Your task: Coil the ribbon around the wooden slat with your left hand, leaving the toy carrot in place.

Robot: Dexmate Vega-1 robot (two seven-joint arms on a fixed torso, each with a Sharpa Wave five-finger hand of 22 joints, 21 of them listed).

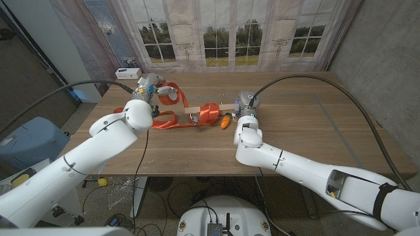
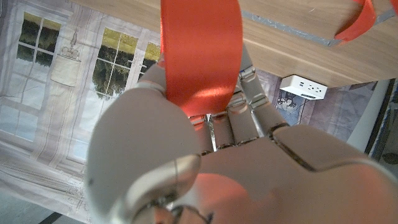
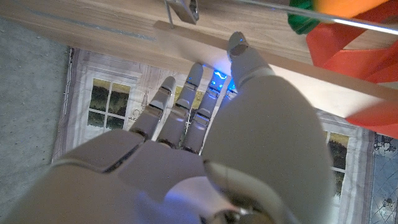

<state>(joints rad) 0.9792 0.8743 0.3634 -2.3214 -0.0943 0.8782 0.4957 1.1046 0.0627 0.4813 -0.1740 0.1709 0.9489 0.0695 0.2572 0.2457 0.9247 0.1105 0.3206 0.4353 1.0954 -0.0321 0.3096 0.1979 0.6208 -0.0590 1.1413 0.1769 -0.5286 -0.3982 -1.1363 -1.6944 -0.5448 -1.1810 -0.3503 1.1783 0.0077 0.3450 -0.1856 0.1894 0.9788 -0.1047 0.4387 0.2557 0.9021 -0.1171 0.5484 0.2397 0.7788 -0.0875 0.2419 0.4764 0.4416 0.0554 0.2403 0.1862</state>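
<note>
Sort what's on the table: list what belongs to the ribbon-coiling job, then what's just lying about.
Part of the job:
- ribbon, orange, partly wound on the slat
- wooden slat
- toy carrot, to stay put
- left hand, gripping the ribbon
- right hand, at the slat's end

Lying about:
- white power strip at the table's far edge

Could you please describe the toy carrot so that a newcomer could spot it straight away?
Look to the middle of the wooden table, where the wooden slat lies wrapped in orange ribbon. The toy carrot sits just in front, beside the right hand: small, orange, with a green top.
</note>
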